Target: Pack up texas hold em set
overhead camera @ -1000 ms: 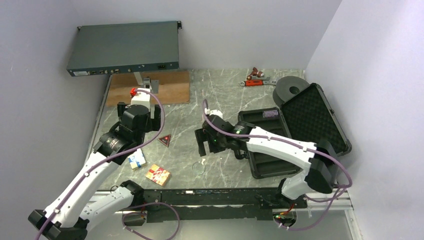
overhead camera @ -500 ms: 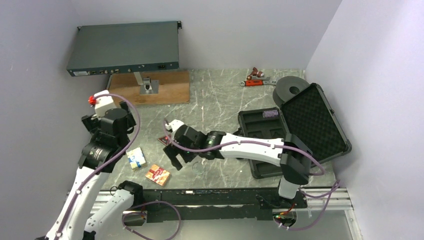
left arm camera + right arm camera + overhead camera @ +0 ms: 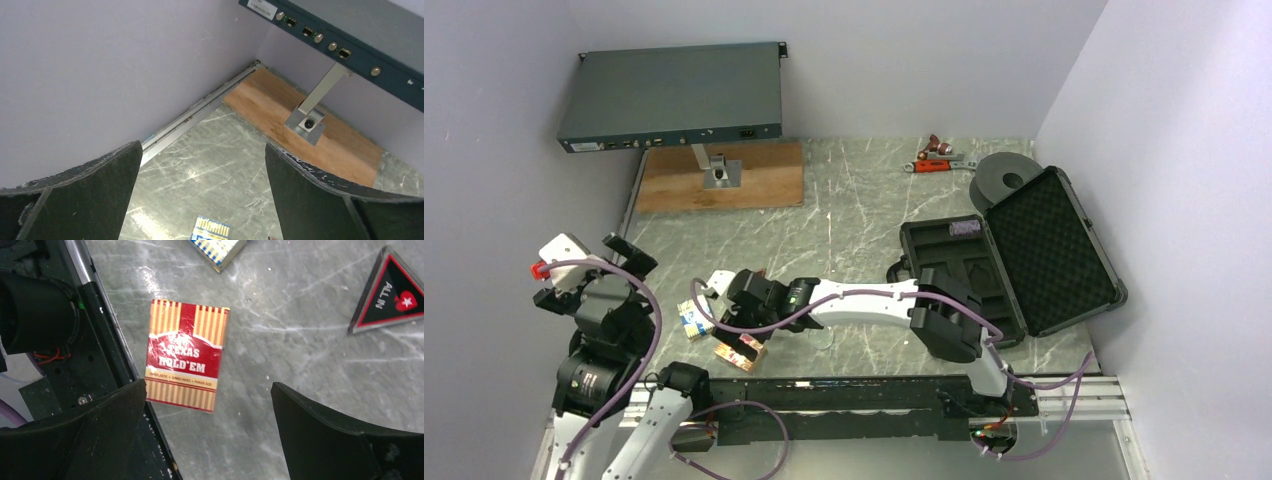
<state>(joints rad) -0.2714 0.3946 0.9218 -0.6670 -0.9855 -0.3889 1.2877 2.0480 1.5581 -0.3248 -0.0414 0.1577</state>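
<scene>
Count: you have two card boxes, one red triangle, one purple chip stack and one black case in view, with two arms over the worktop.
Right side: your right gripper (image 3: 207, 390) hangs with its jaws spread wide, gripping nothing, above the red card box (image 3: 184, 354). The box lies flat in the gap between the fingers, apart from both.
Red box, place: at the near edge of the worktop, left of middle.
Second box: the blue-white card box (image 3: 692, 320) lies just beyond it, toward the left edge.
Marker: the red triangle (image 3: 387, 292) lies flat, outside the jaws.
Case: the black case (image 3: 1009, 265) stands open at the right edge, with the purple chip stack (image 3: 965, 229) in a slot at its far end.
Left side: your left gripper (image 3: 201, 147) is raised by the left edge, jaws wide and empty.
Writing: "TEXAS HOLD'EM" on the red box, "ALL IN" on the triangle.
</scene>
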